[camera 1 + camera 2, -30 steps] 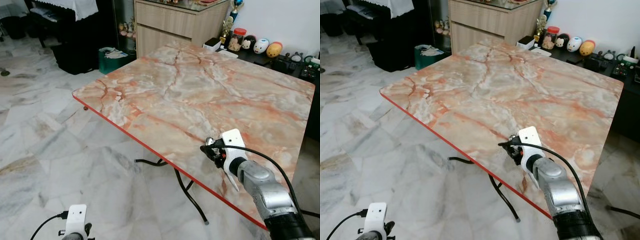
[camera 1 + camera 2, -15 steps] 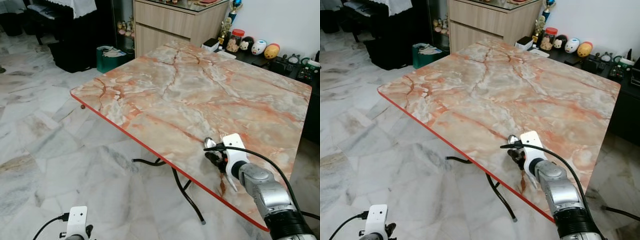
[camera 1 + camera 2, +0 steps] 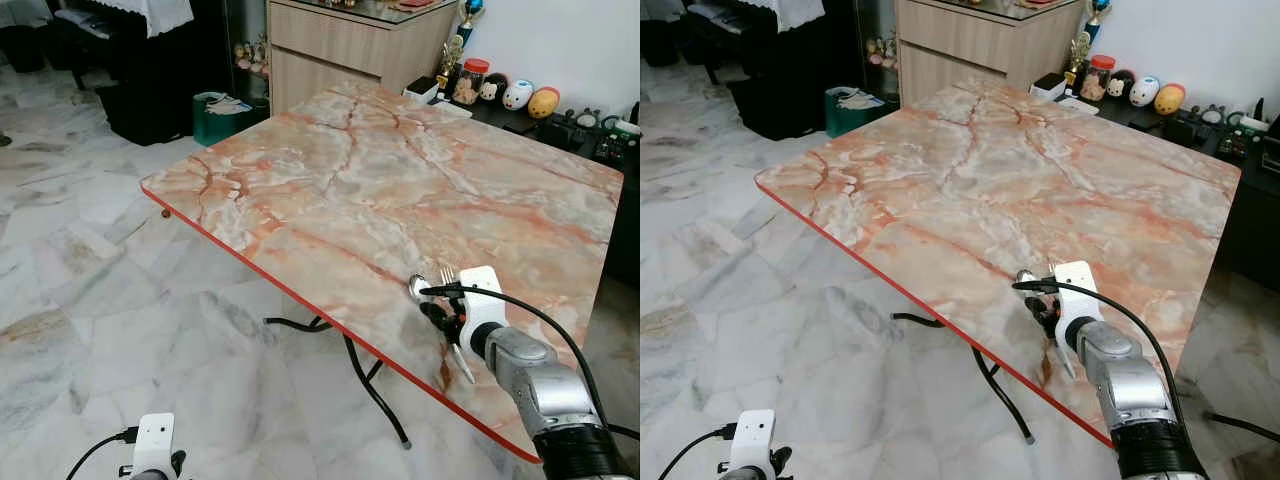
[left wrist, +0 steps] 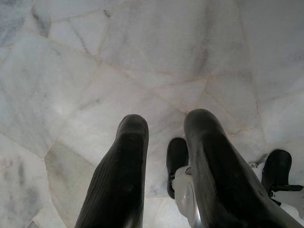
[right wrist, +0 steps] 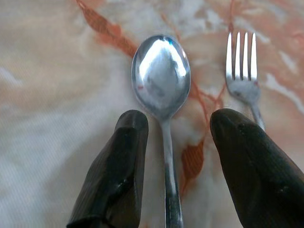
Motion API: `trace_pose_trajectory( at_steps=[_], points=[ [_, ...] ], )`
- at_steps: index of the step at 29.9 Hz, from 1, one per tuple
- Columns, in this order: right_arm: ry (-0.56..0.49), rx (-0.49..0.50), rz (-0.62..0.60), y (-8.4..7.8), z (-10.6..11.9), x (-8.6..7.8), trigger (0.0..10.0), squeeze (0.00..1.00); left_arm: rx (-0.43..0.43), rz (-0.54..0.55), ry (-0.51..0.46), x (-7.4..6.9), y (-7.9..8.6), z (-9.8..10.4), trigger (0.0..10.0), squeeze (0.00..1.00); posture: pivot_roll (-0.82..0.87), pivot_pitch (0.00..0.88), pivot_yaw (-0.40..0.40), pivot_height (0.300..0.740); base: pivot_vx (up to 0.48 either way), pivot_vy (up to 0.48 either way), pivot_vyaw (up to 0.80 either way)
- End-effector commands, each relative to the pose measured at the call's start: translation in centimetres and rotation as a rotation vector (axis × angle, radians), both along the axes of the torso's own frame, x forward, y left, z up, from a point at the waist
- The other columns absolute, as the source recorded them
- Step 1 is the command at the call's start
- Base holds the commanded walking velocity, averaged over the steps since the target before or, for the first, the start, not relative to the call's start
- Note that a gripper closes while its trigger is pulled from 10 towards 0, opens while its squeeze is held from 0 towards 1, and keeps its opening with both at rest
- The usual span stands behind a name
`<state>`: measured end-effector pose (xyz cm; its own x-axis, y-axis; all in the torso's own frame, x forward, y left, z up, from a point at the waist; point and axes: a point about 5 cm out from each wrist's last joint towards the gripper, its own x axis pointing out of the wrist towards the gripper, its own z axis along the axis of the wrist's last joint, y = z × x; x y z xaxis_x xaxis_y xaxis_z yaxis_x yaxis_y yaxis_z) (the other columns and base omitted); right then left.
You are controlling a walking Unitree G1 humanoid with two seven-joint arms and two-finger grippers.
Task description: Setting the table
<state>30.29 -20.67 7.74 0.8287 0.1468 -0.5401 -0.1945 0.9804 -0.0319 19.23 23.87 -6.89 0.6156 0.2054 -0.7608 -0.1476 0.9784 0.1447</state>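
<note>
Two spread fingers of the right pincer (image 5: 178, 126) straddle the spoon (image 5: 161, 78), apparently without gripping, fork (image 5: 242, 71) alongside.

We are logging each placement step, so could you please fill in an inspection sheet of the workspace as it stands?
Surface: marble-pattern table with a red edge, bare apart from the cutlery.
Job's things: spoon and fork lie side by side on the table near its front edge, apart from each other.
Clutter: nothing seen on the table.
End effectors: right end effector is open, its fingers either side of the spoon's handle, not touching it; left end effector hangs over the floor, fingers apart.
Cables: black cable loops along the right arm.
Surroundings: marble floor, wooden cabinet, figurines on a dark side unit behind the table.
</note>
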Motion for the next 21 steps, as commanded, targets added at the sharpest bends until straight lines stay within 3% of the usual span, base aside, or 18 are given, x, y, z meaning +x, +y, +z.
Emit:
trace_pose_trajectory(
  at_steps=[1, 21],
  points=[
    [0.006, 0.007, -0.007, 0.0, 0.0, -0.2, 10.0, 0.0, -0.018, 0.016, 0.018, -0.5, -0.2, -0.3, 10.0, 0.0, 0.12, 0.0, -0.08, 0.74, 0.0, 0.0, 0.0],
    [0.057, 0.029, 0.003, 0.7, -1.6, -0.6, 10.0, 0.0, -0.021, 0.014, 0.02, -0.6, -0.5, -0.4, 10.0, 0.0, 0.13, 0.0, -0.086, 0.74, 0.0, 0.0, 0.0]
  ],
)
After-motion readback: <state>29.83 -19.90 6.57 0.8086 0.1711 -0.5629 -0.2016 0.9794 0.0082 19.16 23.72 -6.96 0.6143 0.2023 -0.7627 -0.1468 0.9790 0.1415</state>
